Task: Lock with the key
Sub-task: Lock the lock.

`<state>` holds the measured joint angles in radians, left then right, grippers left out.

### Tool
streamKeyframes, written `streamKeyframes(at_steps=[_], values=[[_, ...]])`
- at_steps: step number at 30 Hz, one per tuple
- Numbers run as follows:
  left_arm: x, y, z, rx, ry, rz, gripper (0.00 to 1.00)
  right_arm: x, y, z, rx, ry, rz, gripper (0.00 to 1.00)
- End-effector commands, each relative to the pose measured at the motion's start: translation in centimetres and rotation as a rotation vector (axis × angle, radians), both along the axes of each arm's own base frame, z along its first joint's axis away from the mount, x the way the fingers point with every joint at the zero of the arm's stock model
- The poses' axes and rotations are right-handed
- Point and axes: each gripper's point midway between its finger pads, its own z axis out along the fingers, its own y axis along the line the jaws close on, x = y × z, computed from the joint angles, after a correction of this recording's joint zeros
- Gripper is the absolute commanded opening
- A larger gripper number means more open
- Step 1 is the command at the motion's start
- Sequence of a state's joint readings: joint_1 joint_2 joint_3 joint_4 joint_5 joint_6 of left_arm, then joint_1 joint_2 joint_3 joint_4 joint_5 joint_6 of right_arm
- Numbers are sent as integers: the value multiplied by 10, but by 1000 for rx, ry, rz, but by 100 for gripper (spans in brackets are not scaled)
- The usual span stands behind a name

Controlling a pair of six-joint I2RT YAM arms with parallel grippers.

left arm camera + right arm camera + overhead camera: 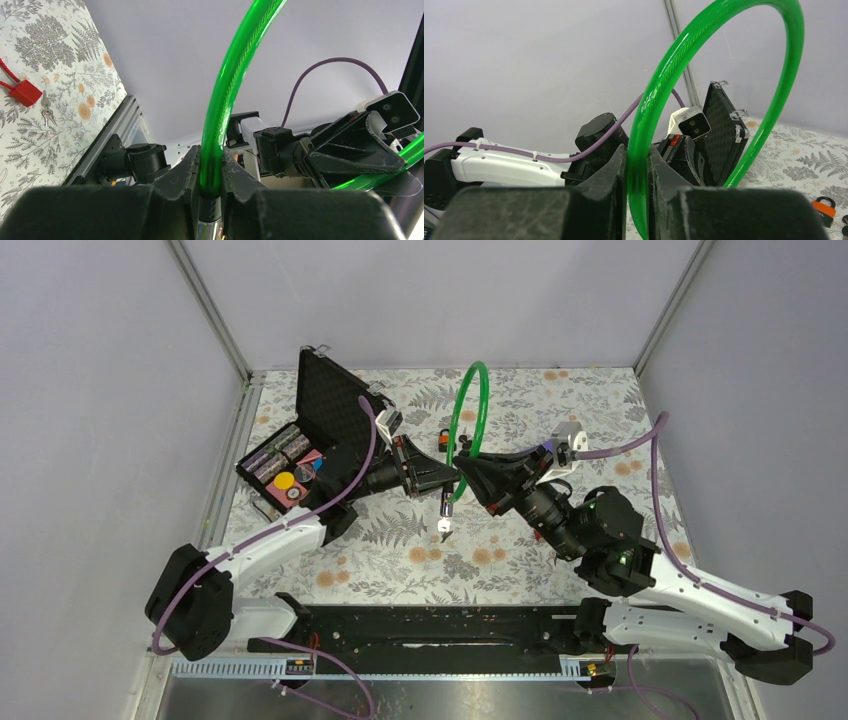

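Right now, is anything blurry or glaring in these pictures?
Top view: evenly lit and sharp. Left wrist view: the near fingers look soft, the green cable carries bright streaks. Right wrist view: the same, though the black case is sharp.

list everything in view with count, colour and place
cable lock: one, green, loop raised at centre
key: one visible, silvery, dangling beneath the lock
tablecloth: one, grey floral, under everything
case: one, black, open, back left
orange padlock: one, orange and black, on the tablecloth
red padlock: one, red, on the tablecloth
small keys: one bunch, silvery, beside the red padlock
left hand: one, black, shut on the cable lock
right hand: one, black, shut on the cable lock
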<state>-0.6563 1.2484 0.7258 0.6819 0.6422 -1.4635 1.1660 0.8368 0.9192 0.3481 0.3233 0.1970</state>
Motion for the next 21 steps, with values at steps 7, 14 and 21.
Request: streamKeyframes(at_steps=[7,14,21], values=[[-22,29,86,-251,-150,31,0,13,-29,-42,-119,132,-131,21],[-19,28,82,-245,-141,39,0,-3,-40,-9,-49,83,-68,34],[-15,28,81,-241,-141,55,0,-15,-40,1,-18,103,-2,68]])
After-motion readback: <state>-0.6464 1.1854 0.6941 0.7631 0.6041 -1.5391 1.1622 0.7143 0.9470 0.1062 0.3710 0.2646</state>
